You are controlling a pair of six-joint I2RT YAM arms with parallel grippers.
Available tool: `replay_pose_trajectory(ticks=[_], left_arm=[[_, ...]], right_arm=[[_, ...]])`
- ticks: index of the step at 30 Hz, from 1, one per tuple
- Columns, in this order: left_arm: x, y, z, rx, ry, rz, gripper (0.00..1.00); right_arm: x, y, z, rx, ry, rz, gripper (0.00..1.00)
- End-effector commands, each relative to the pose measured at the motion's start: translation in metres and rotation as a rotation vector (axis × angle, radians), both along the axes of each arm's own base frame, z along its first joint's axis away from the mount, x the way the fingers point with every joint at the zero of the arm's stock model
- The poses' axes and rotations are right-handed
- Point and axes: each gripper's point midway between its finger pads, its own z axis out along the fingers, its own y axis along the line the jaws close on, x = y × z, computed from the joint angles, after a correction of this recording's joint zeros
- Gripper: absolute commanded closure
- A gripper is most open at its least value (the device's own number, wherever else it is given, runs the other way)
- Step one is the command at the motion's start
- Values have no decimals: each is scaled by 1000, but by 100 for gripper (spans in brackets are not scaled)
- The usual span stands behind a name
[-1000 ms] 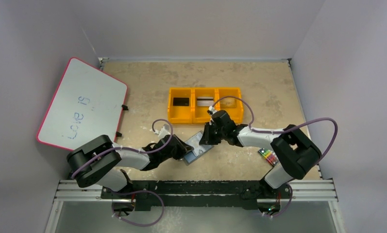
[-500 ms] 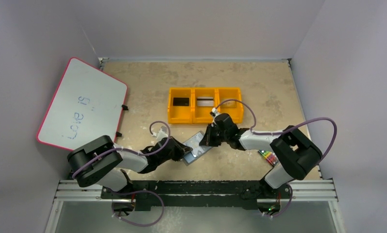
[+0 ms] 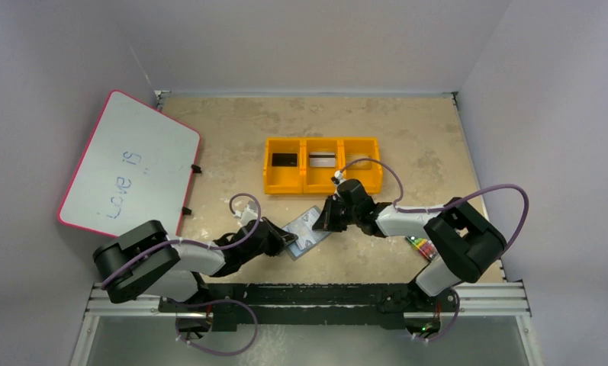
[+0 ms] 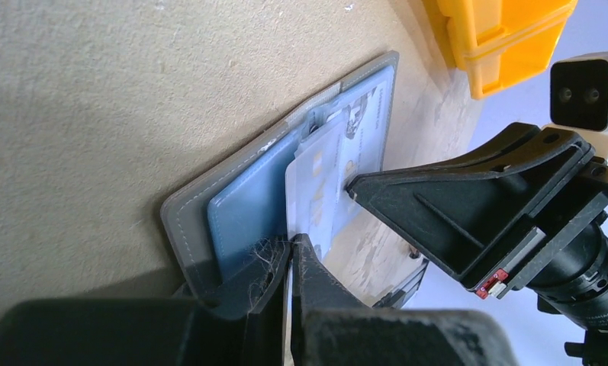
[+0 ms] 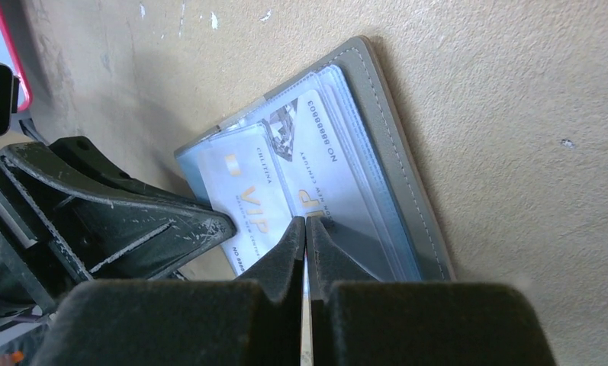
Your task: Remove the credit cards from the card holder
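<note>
The card holder (image 3: 313, 221) lies open on the table, grey outside (image 5: 392, 130) and pale blue inside (image 4: 243, 217). A white credit card (image 5: 243, 191) printed VIP sticks partway out of its pocket toward the left arm, and another card (image 5: 323, 145) stays under the clear pocket. My left gripper (image 4: 291, 248) is shut on the near edge of the white card (image 4: 316, 183). My right gripper (image 5: 306, 223) is shut on nothing, its tips resting on the cards in the holder. In the top view the left gripper (image 3: 287, 242) and right gripper (image 3: 327, 221) flank the holder.
Just behind the holder stands a yellow three-part bin (image 3: 321, 187), with a black card (image 3: 284, 159) in its left part and a silver card (image 3: 323, 159) in its middle part. A whiteboard (image 3: 129, 164) leans at the left. A crayon pack (image 3: 421, 245) lies by the right arm.
Both grippers have closed. The left arm has drawn back toward the near left, and the holder has shifted slightly with the white card showing further out.
</note>
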Motion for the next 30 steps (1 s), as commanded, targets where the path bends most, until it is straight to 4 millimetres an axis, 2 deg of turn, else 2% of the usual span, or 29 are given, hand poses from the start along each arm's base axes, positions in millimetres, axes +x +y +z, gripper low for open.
replay_pose_trajectory(ticks=[1,2,4,6,10,13,17,22,30], left_arm=[[-7,13,-18,99,-2,-27,100],[-7,10,-16,88,-9,-37,100],[-6,4,-12,74,-25,-58,100],[-4,2,-15,97,-24,-67,100],[-5,3,-21,97,-4,-56,100],[-6,6,-26,105,7,-48,100],[-6,6,-26,117,9,-54,100],[-6,7,-27,139,15,-60,100],[-9,15,-30,168,23,-53,100]], right_arm=[[-5,-2,-1,-29,-32,68,96],[-8,3,4,-6,-33,102,93],[3,8,12,-11,-91,124,81],[1,14,16,-10,-97,175,77],[6,21,22,3,-119,203,89],[7,18,9,-58,-85,199,100],[2,5,-13,-153,-42,176,100],[-1,-21,-39,-277,5,84,100],[-4,-33,-45,-310,11,42,100]])
